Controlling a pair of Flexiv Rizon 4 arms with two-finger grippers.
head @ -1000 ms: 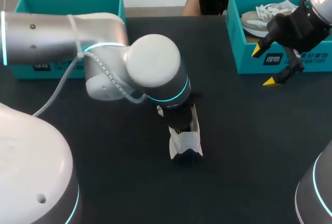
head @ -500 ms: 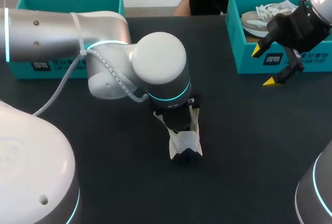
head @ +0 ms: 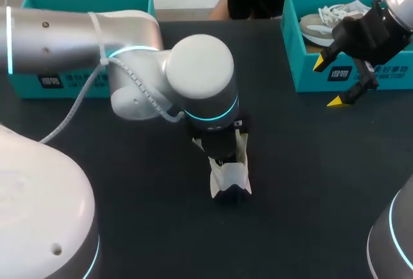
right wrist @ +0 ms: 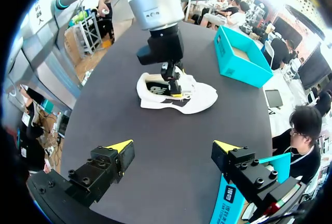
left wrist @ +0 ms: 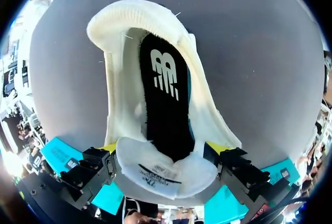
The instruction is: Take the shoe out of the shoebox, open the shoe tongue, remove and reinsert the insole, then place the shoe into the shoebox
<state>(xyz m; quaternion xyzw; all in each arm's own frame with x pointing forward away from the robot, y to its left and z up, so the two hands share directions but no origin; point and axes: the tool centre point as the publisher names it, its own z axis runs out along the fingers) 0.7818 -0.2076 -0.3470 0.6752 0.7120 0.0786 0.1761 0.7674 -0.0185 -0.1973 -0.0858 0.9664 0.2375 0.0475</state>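
Note:
A white shoe (head: 230, 174) lies on the black table under my left arm's wrist (head: 200, 72). In the left wrist view the shoe (left wrist: 124, 79) shows its black insole (left wrist: 166, 105), with the white tongue (left wrist: 166, 169) folded back toward the camera. My left gripper (left wrist: 163, 149) is open, one yellow tip on each side of the tongue. From the right wrist view, the left gripper (right wrist: 174, 81) stands over the shoe (right wrist: 197, 97). My right gripper (head: 328, 82) hangs open and empty in front of the right-hand teal shoebox (head: 310, 72).
The right-hand shoebox holds another pale shoe (head: 329, 17). A second teal box (head: 84, 1) stands at the back left, also seen as the teal box (right wrist: 244, 58) beyond the shoe. The table edge runs just behind both boxes.
My left gripper has opened around the tongue, and its wrist has shifted slightly right. The shoe and the right arm have stayed put.

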